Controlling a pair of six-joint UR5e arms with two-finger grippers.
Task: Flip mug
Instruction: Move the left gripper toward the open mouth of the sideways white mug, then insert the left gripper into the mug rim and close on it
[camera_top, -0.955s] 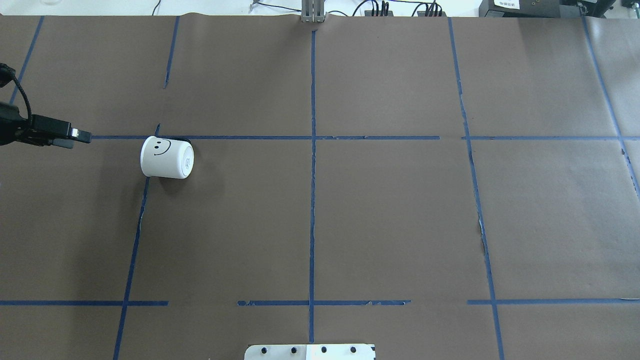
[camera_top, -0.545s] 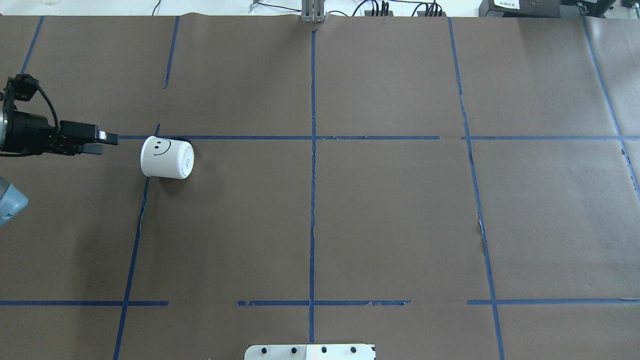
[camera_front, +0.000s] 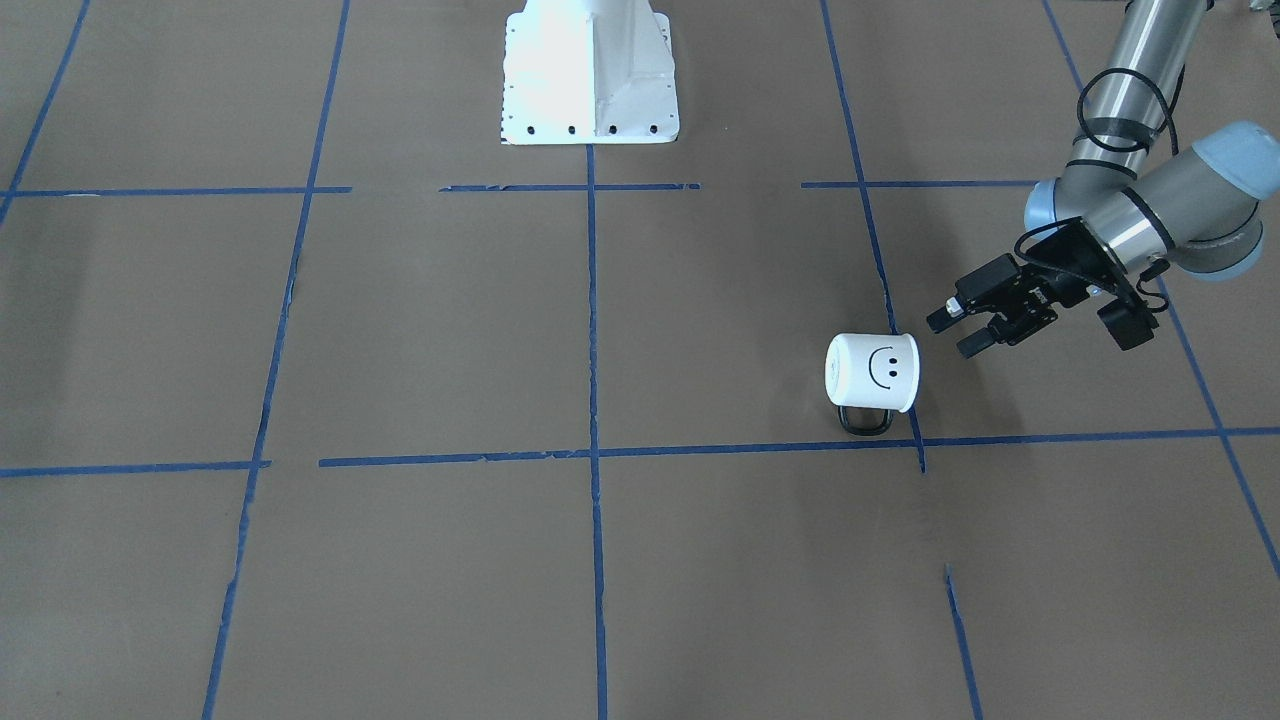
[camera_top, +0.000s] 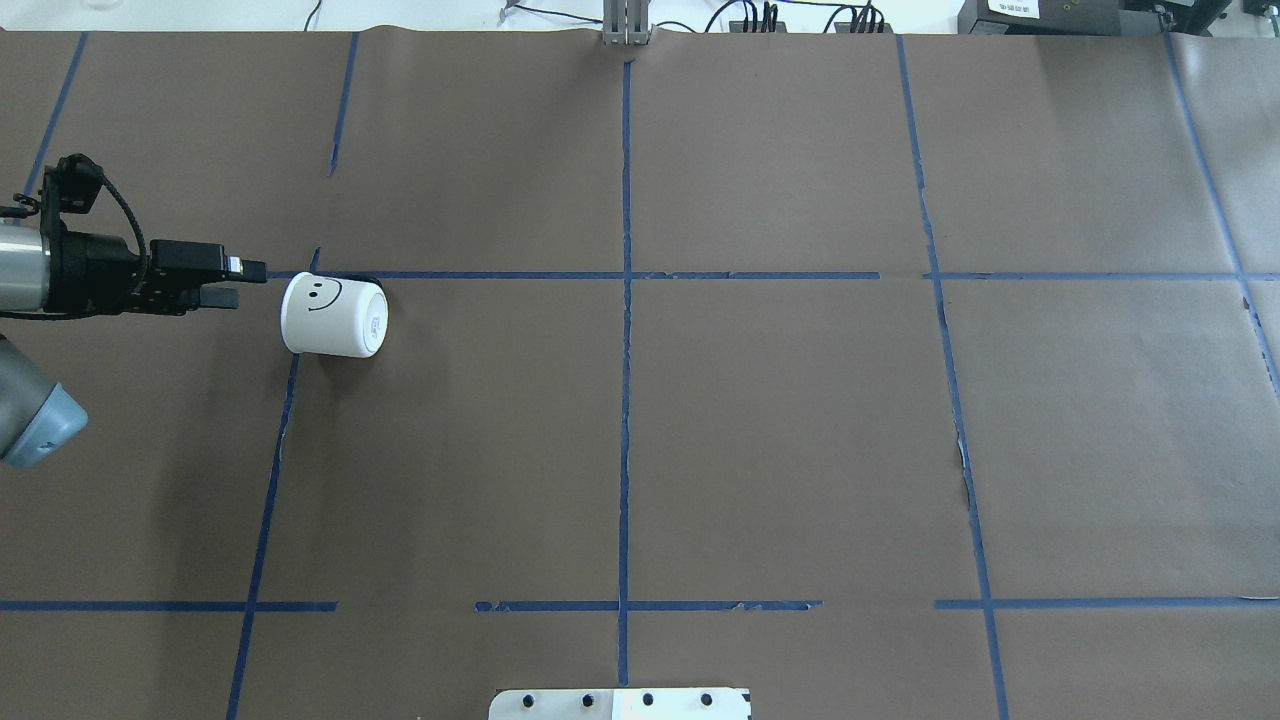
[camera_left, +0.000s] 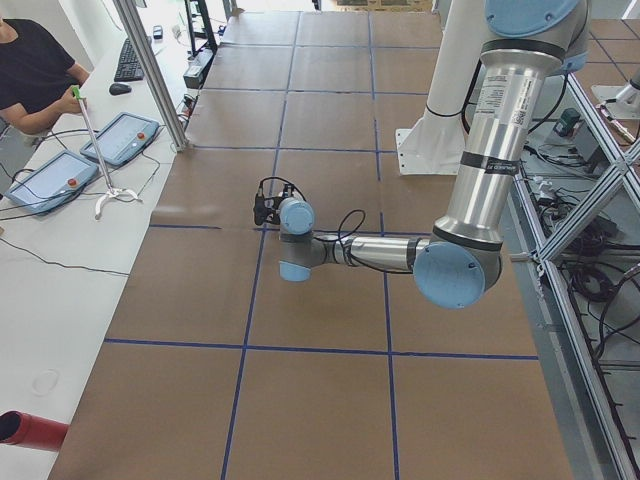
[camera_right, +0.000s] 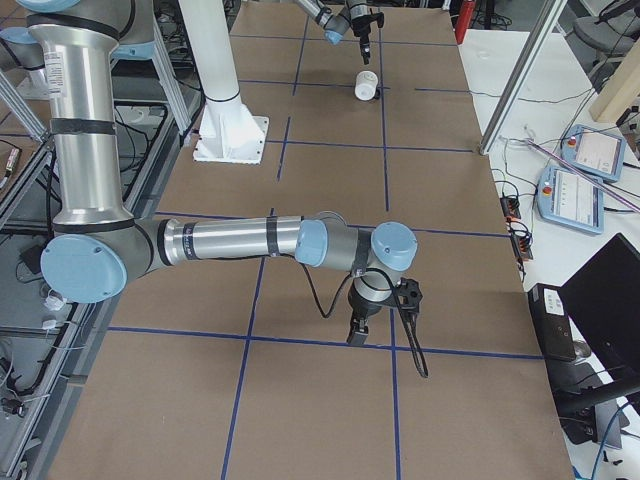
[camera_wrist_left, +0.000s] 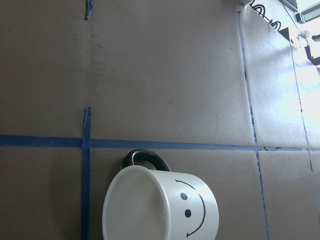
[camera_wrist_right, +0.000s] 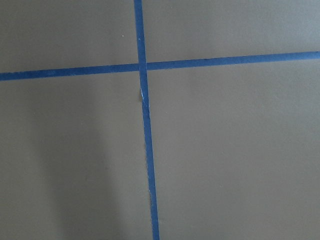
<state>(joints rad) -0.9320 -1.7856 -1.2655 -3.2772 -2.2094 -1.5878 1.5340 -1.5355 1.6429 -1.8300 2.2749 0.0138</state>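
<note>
Brown paper covers the whole tabletop, and blue tape lines divide it in big squares. On the robot's left part lies the mug, on its side, near a crossing of two tape lines. Its smiley face looks up to the ceiling. Its black handle sticks out on the side away from the robot, low at the paper, just before one tape line. The flat bottom points toward the middle of the tabletop. The mouth, cream inside in the left wrist view, is turned toward the left gripper.

That gripper is held at a slant, some way above the paper, and it points at the mug's mouth. Its jaws are apart, with a clear gap between the two black fingers. They are still short of the mug and higher than it, and do not touch it; a narrow strip of paper shows between them.

The right gripper is well apart from the mug, toward the other end of the tabletop. It points straight down, high over the paper near a tape crossing. Whether its jaws are apart or together, I cannot tell from where it is seen.

The robot's white base stands at the middle of its edge. Beyond the tabletop an operator in a black shirt sits at a side desk.
</note>
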